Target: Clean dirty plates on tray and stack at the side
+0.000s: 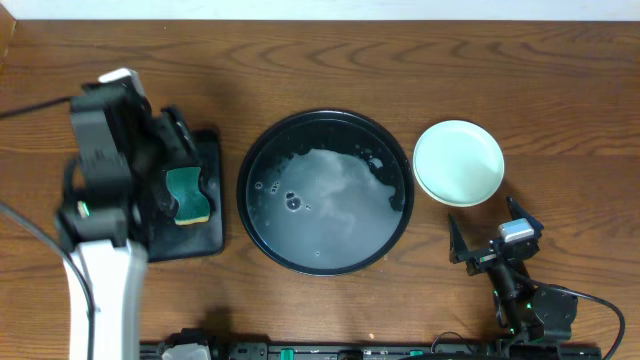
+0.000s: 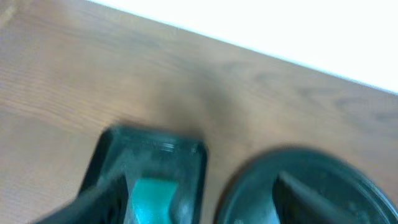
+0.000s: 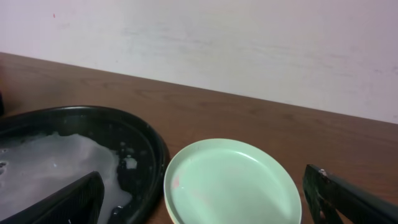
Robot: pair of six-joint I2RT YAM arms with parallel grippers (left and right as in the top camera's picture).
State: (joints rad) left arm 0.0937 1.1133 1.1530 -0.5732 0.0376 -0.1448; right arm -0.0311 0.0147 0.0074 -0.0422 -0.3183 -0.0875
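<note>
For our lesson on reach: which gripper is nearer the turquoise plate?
Right. The right gripper sits close beside the turquoise plate, open toward it; the left gripper is across the round tray, over the sponge.

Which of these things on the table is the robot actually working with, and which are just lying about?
Part of the job:
round black tray, soapy inside
turquoise plate beside the tray
sponge

Just lying about:
small rectangular tray under the sponge
cable at the table's edge
</note>
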